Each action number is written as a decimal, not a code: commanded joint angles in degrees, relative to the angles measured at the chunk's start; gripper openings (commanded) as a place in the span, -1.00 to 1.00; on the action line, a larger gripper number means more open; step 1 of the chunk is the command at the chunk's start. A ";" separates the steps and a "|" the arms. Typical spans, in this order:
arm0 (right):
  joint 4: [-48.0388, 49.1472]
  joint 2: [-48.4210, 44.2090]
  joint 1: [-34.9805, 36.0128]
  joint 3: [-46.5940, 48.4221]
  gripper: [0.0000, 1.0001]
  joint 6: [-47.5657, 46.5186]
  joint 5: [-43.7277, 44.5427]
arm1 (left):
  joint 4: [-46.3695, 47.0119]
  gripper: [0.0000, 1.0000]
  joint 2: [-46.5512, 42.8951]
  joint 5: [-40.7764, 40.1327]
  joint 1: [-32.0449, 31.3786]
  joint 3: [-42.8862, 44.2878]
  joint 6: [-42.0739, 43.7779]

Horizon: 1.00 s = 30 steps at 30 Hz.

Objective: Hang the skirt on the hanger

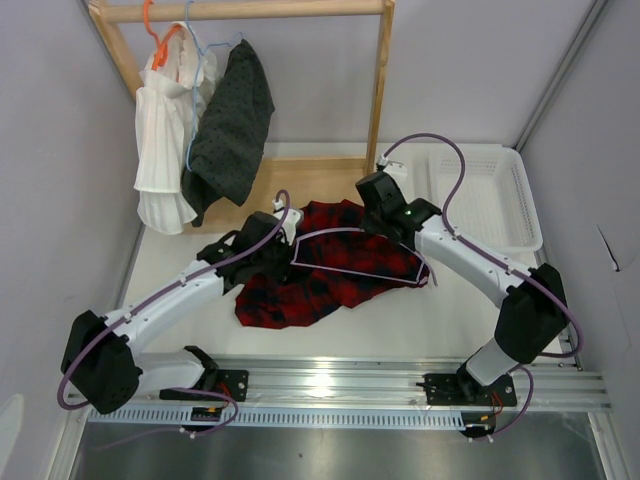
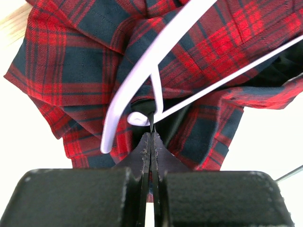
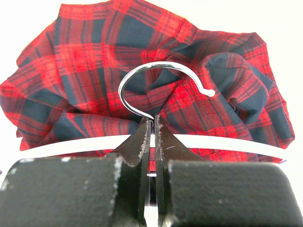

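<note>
The red-and-black checked skirt (image 1: 300,290) lies crumpled on the white table between my arms. The lilac hanger (image 1: 330,232) lies on top of it. My left gripper (image 1: 287,243) is at the hanger's left end. In the left wrist view its jaws (image 2: 151,128) are shut on a thin dark strip of the skirt (image 2: 71,61), right below the hanger's arm (image 2: 142,66) and its small inner notch. My right gripper (image 1: 388,225) is at the hanger's top. In the right wrist view it (image 3: 152,120) is shut on the base of the hanger's metal hook (image 3: 142,68), with the skirt (image 3: 94,47) behind.
A wooden rack (image 1: 380,80) stands at the back. A white pleated garment (image 1: 165,140) on an orange hanger and a dark dotted garment (image 1: 235,120) on a pale blue hanger hang from it. A white basket (image 1: 525,215) sits at the back right.
</note>
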 commanded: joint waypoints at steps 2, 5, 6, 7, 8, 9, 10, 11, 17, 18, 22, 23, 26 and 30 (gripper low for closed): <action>2.54 -4.53 0.20 1.91 -1.00 1.25 2.83 | 1.21 -1.00 -2.26 2.97 -0.49 0.65 -0.01; 2.89 -5.41 0.28 2.00 -1.00 1.25 3.36 | 0.94 -1.00 -2.61 3.43 -1.01 1.35 0.43; 2.98 -5.59 0.28 2.09 -1.00 1.43 3.71 | 1.03 -1.00 -2.87 3.52 -1.28 1.44 0.43; 3.16 -5.77 0.37 2.09 -1.00 1.25 3.89 | 1.12 -1.00 -3.13 3.69 -1.45 1.53 0.43; 3.24 -5.77 0.46 2.09 -1.00 1.25 3.98 | 1.12 -1.00 -3.66 4.04 -1.54 2.05 0.52; 3.59 -6.20 0.63 2.09 -1.00 1.17 4.24 | 1.03 -1.00 -4.10 4.22 -1.63 2.14 0.43; 3.77 -6.29 0.81 2.09 -1.00 0.99 4.68 | 0.94 -1.00 -4.28 4.39 -1.72 2.58 0.52; 4.38 -6.47 1.07 2.09 -1.00 0.99 4.85 | 0.77 -1.00 -4.98 4.31 -1.72 3.10 0.52; 5.96 -7.79 3.27 4.55 -1.00 -1.91 8.19 | -1.08 -1.00 -7.18 2.55 -1.72 5.74 0.78; 6.49 -8.22 3.53 4.64 -1.00 -2.35 8.54 | -1.17 -1.00 -7.62 2.46 -1.72 6.70 0.78; 7.72 -9.37 5.11 5.69 -1.00 -4.45 10.74 | -2.31 -1.00 -8.50 2.11 -1.72 8.20 0.78; 7.99 -9.46 5.55 5.96 -1.00 -4.98 11.61 | -2.31 -1.00 -8.67 2.11 -1.72 8.73 0.87; 9.48 -10.16 6.96 6.66 -1.00 -6.65 12.67 | -2.83 -1.00 -9.38 2.20 -1.81 9.79 0.96; 10.45 -10.69 8.72 8.68 -1.00 -9.46 14.34 | -3.80 -1.00 -10.43 -0.35 -1.72 10.93 1.57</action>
